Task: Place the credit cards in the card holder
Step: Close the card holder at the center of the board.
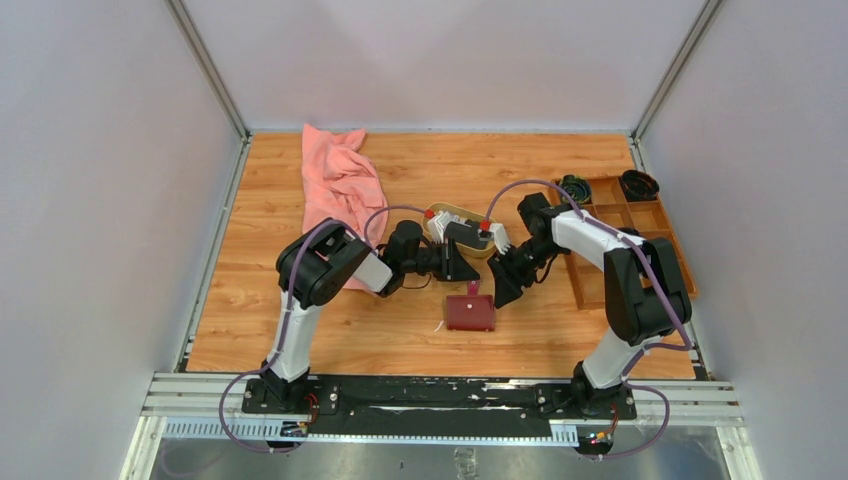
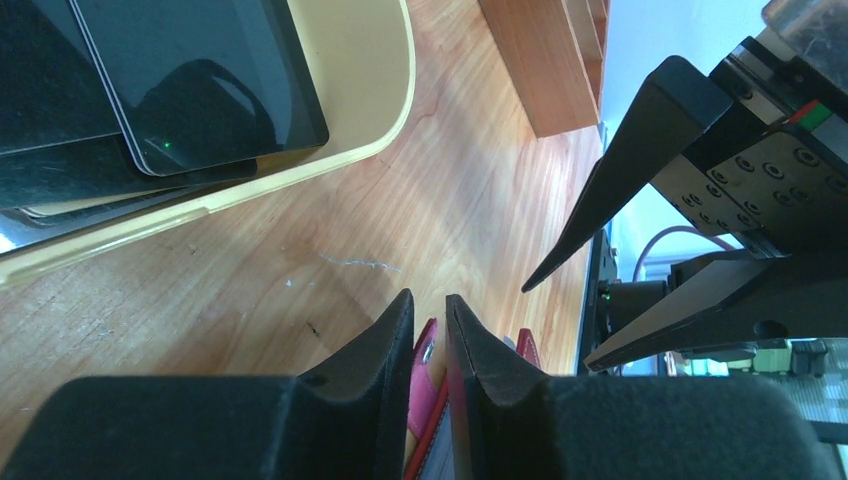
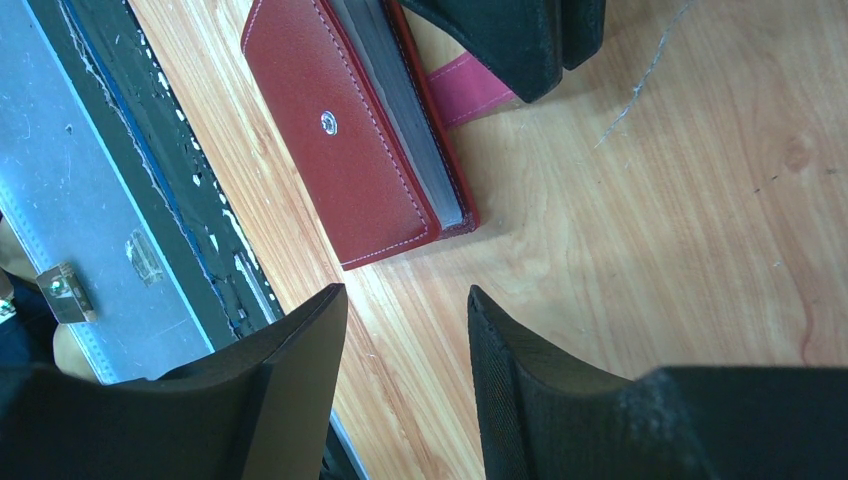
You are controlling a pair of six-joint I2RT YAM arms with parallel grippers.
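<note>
The left gripper (image 2: 428, 302) is slightly open at the card holder's flap; the right gripper (image 3: 405, 292) hangs wide just beside it.

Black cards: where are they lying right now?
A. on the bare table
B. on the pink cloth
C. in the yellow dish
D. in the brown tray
C: the left wrist view shows the black cards stacked inside the dish, whose rim curves around them.
</note>
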